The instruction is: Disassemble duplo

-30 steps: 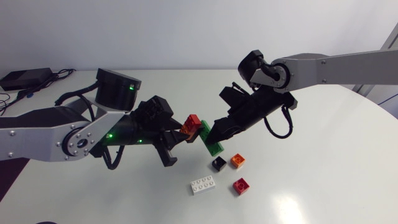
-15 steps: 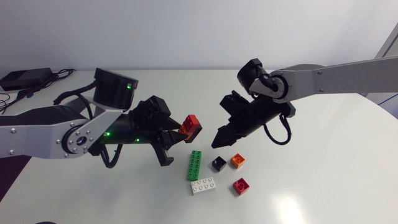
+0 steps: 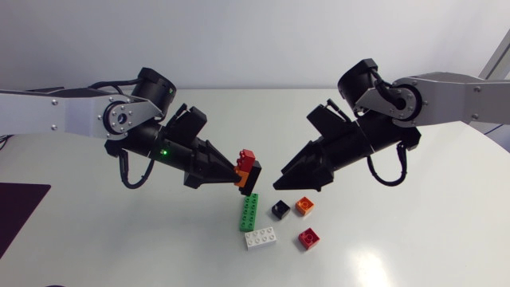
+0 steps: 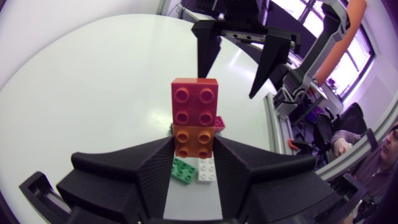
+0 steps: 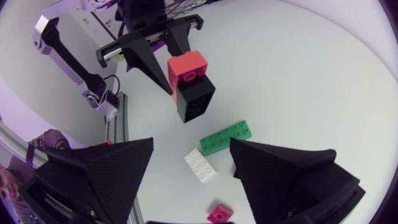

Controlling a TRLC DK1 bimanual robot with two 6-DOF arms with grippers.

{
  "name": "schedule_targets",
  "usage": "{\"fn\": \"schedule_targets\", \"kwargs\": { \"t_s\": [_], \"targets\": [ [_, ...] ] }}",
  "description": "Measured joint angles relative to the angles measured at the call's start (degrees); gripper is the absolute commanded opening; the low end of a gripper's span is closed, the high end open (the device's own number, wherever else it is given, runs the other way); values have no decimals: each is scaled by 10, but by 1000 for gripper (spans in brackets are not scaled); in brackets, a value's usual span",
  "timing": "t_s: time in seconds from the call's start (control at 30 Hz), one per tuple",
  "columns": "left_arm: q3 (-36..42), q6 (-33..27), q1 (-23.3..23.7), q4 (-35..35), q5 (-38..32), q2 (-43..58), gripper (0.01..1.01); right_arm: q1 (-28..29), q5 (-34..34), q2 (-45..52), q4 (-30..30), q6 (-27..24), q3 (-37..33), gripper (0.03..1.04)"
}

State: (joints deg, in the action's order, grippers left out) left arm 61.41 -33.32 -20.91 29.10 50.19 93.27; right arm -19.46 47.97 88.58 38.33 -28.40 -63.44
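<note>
The small stack of studded plastic bricks (image 4: 194, 118), a red square one on an orange square one, sits clamped between the two fingers of my left end effector (image 3: 243, 172), held up off the white counter (image 3: 398, 239). From my right wrist camera a third brick (image 5: 196, 99), black, shows joined to the red one. A second ago the long green plastic brick (image 3: 249, 212) was part of this stack, pinched in my right end effector (image 3: 279, 183). It has since come away and now lies flat on the counter just below my left end effector, beside the white oblong brick (image 3: 260, 237). My right end effector has let go and drawn back: its fingers stand wide with nothing between them, pointing at the stack from just across the gap. My left arm has meanwhile swung round, turning the stack toward the right end effector. Below the right end effector lie the loose small black brick (image 3: 280, 210), small orange brick (image 3: 304, 206) and small red brick (image 3: 309, 238). I judge one separation done and the task well along, but the held stack is not yet apart, so the next pull should take the black brick while my left grip holds firm.
</note>
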Motion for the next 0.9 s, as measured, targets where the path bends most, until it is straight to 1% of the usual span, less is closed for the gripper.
{"fn": "schedule_targets", "kwargs": {
  "t_s": [0.17,0.3,0.37,0.5,0.73,0.77,0.87,0.9],
  "targets": [
    [34,-64,-14,94,40,9,182,3,41,-2,22,-50,-1,987],
    [49,-89,-24,123,55,9,182,3,76,8,74,-95,-18,987],
    [56,-98,-29,137,61,9,182,3,86,14,82,-114,-24,987],
    [76,-117,-33,166,79,20,180,0,91,19,83,-131,-24,987],
    [85,-136,-49,186,84,34,180,-7,91,24,83,-135,-24,977],
    [85,-136,-51,185,85,34,180,-8,91,24,83,-135,-24,966],
    [85,-136,-54,186,86,34,180,-16,91,24,83,-137,-24,874],
    [86,-136,-54,187,86,34,180,-19,91,24,83,-137,-24,797]
  ]
}}
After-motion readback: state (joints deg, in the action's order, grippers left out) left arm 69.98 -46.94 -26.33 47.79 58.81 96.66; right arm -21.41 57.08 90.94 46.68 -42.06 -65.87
